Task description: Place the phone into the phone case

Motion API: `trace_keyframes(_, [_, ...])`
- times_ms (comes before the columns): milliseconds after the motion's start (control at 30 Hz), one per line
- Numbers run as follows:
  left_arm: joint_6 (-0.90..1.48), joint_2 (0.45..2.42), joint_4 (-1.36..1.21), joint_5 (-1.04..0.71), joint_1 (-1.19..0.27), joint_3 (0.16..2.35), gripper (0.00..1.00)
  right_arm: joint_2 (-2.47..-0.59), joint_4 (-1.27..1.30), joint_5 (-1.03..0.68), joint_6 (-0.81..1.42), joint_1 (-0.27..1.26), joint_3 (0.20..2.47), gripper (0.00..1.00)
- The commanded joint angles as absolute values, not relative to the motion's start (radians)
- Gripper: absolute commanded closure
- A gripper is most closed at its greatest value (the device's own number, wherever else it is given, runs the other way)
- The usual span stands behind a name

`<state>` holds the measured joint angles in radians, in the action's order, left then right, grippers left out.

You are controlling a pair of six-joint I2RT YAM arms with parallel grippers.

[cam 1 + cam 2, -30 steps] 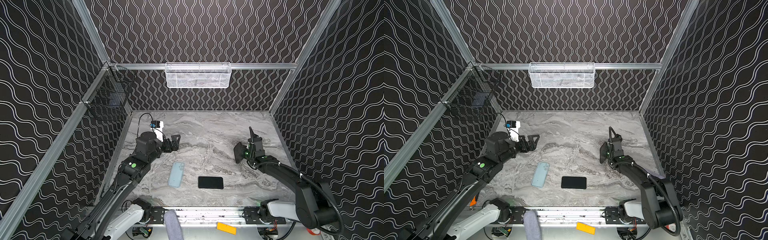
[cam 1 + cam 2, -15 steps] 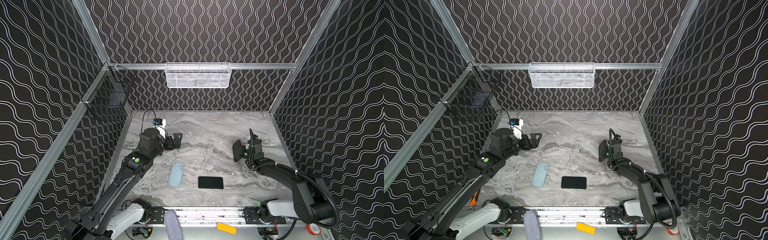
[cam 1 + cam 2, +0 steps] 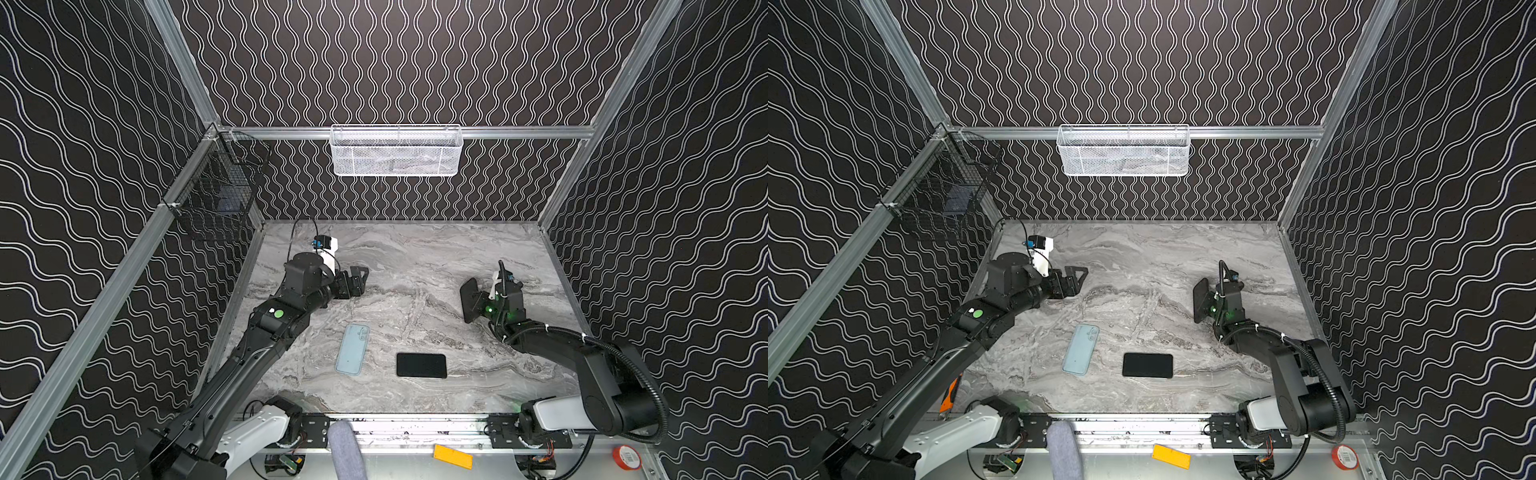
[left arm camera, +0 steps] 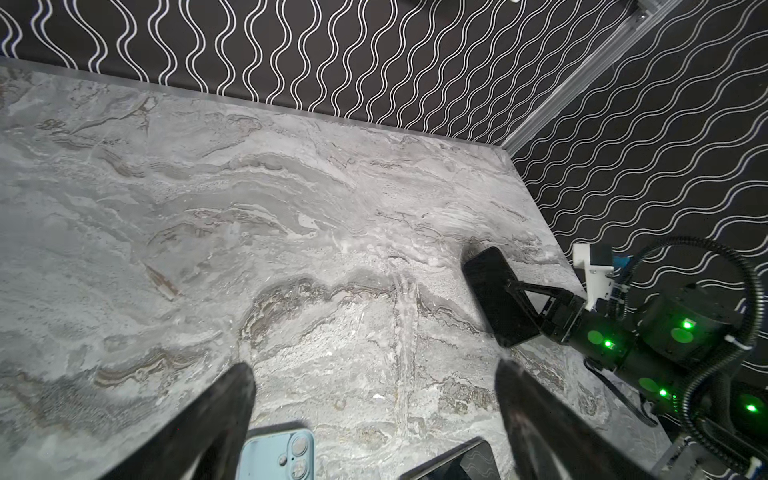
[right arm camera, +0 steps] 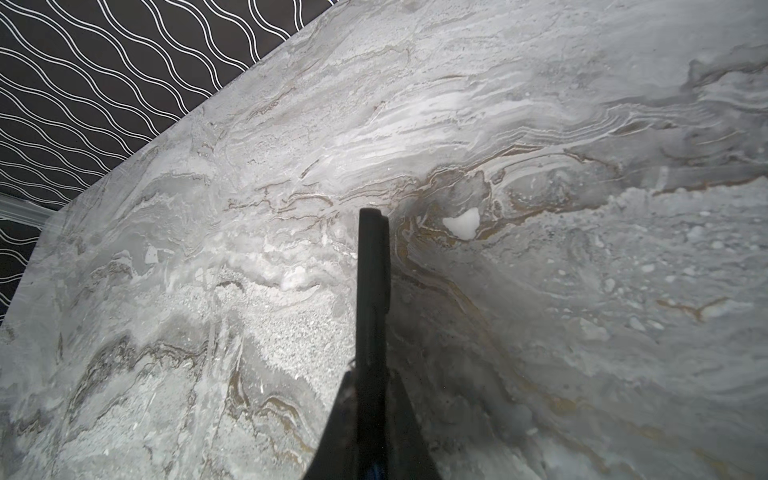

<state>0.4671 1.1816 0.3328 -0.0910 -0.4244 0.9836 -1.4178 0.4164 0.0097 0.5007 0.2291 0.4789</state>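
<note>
Two flat pieces are lying toward the front of the bench (image 3: 415, 257), clear of both hands: a pale blue case (image 3: 352, 349) showing camera rings and, near it, a glossy black phone (image 3: 421, 365). The right hand (image 3: 478, 301) is clamping a third black slab (image 3: 469, 300) on edge, seemingly presenting it; whether it is a phone or a case I cannot tell. The left hand (image 3: 359, 278) is hovering with its fingers spread wide, likely readying a pickup.

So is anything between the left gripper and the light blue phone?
Nothing visible: only bare table lies between the open left gripper and the light blue phone; the black slab sits beside it.
</note>
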Motion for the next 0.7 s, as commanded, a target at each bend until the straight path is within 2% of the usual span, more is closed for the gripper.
trace_keyframes(0, [0.445,1.190,0.321,-0.108,-0.423,1.002,0.06,-1.430,0.387,-0.017,0.502,0.232,0.465,0.93])
trace_keyframes(167, [0.436,1.198,0.342,-0.092,-0.423,1.025,0.06,-1.440,0.411,-0.027,0.508,0.232,0.451,0.89])
trace_keyframes(333, [0.454,1.193,0.347,-0.088,-0.423,1.025,0.06,-1.451,0.418,-0.028,0.520,0.232,0.446,0.81])
trace_keyframes(667, [0.485,1.186,0.345,-0.117,-0.423,1.021,0.06,-1.446,0.417,-0.034,0.523,0.232,0.444,0.73])
